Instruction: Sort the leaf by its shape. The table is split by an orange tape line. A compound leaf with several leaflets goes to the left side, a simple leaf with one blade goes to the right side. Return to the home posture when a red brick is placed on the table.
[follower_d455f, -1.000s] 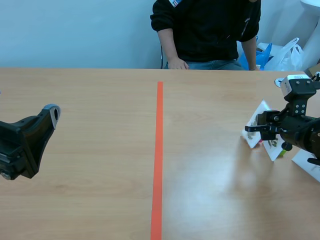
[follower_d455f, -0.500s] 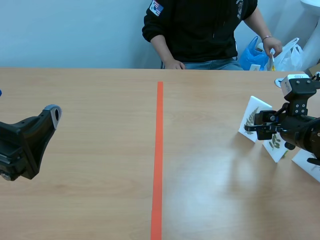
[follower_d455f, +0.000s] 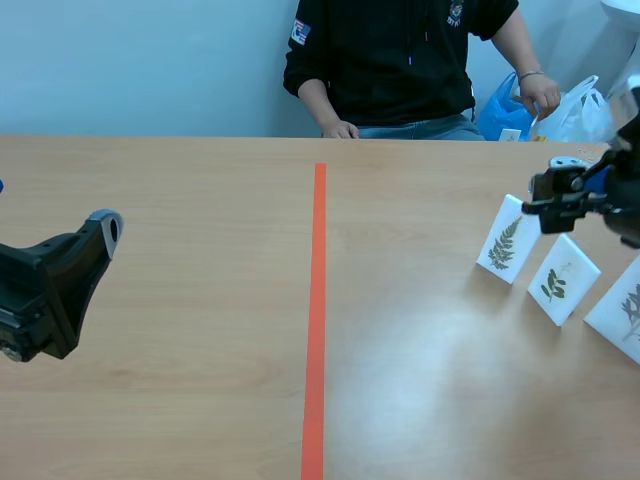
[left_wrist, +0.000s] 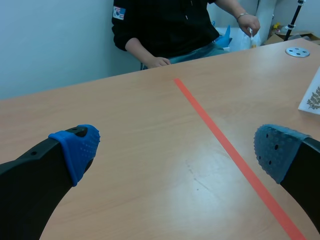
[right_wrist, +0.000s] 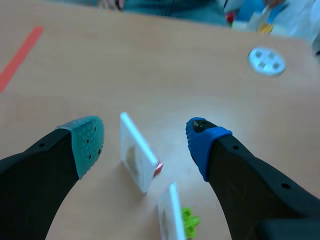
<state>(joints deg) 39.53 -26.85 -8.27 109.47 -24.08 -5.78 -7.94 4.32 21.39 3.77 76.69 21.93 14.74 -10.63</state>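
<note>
Fern card (follower_d455f: 503, 243): white card with a many-leaflet frond, standing tilted on the table (follower_d455f: 200, 380), right of the orange tape line (follower_d455f: 317, 300). It is free of both grippers.

Second card (follower_d455f: 561, 283), with a small sprig, stands just beside it. Third card (follower_d455f: 622, 312) stands beyond that; it is cut off at the frame edge and its leaf is only partly seen. No print on any card can be read.

Right gripper (follower_d455f: 548, 195): raised above and behind the cards, fingers spread wide, holding nothing. In the right wrist view two cards show edge-on and from behind under it, one with a red foot (right_wrist: 158, 168), the other with a green foot (right_wrist: 189, 220). Their leaf faces are hidden there. A white disc (right_wrist: 266, 61) lies farther off.

Left gripper (left_wrist: 177, 145): low over the left half, fingers wide apart, empty.

Person (follower_d455f: 400, 60) sits across the table, one hand at the bags (follower_d455f: 560, 110). The sleeve patch is too small to read.

Change over the last second: the right gripper was down at the cards, covering much of the fern card. It has since lifted up and back, and all three cards now show. The left arm has not moved. The person's hand has gone from the table edge to the bags.
</note>
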